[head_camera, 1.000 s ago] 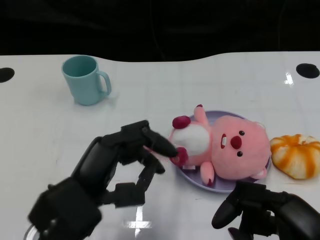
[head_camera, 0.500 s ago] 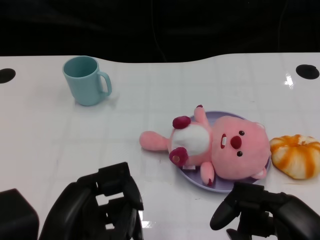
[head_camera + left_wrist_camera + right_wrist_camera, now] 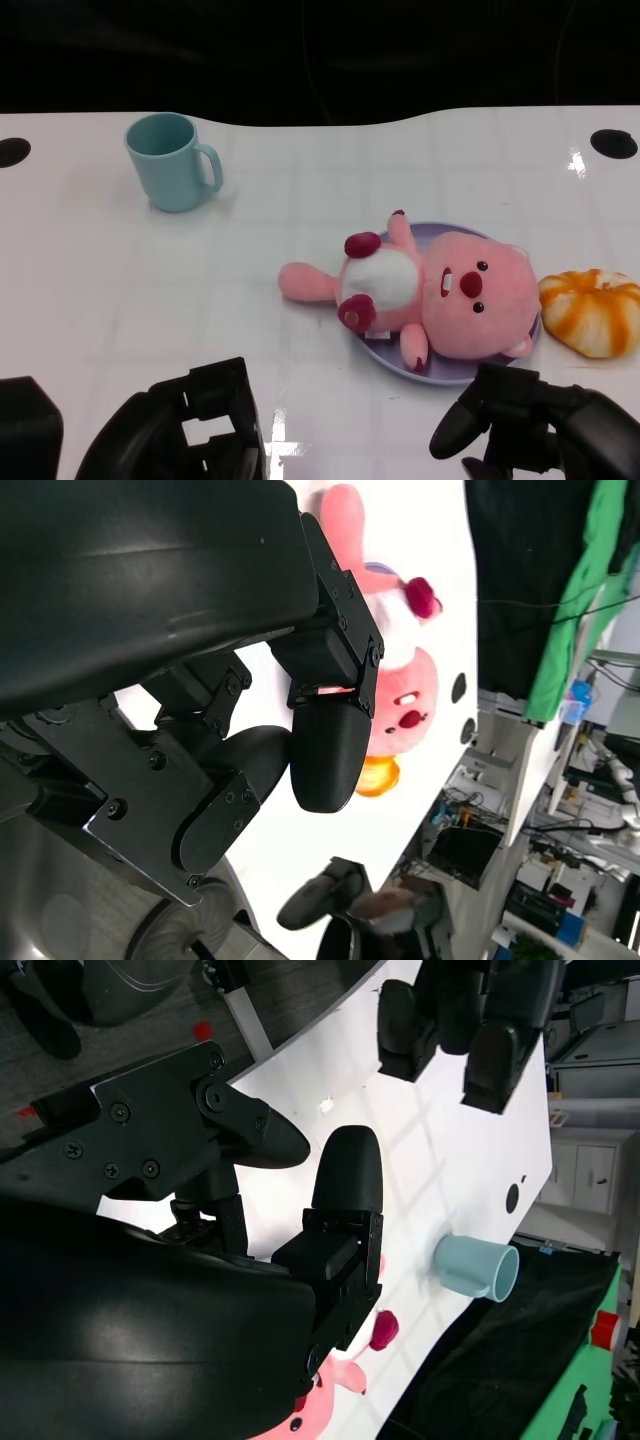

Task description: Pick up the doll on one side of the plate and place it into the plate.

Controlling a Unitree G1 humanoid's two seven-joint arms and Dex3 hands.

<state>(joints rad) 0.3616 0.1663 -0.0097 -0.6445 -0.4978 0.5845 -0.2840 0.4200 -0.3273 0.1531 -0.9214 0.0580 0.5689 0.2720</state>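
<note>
The pink plush doll (image 3: 440, 295) lies on its back in the purple plate (image 3: 450, 378), with its tail sticking out over the plate's left rim onto the table. My left hand (image 3: 190, 430) hovers well above the table at the near left edge, well apart from the doll, and holds nothing. In the left wrist view its fingers (image 3: 325, 750) are closed with the doll (image 3: 400, 680) beyond them. At the near right, just in front of the plate, my right hand (image 3: 530, 425) rests empty.
A light blue mug (image 3: 172, 160) stands at the far left and shows again as the mug (image 3: 478, 1268) in the right wrist view. An orange-and-white striped toy (image 3: 592, 312) lies right of the plate. Black round holes (image 3: 611, 142) mark the table's far corners.
My left hand let go of the doll's near side and pulled back to the near left edge. The doll stayed in the plate, its tail now uncovered. The right hand barely moved.
</note>
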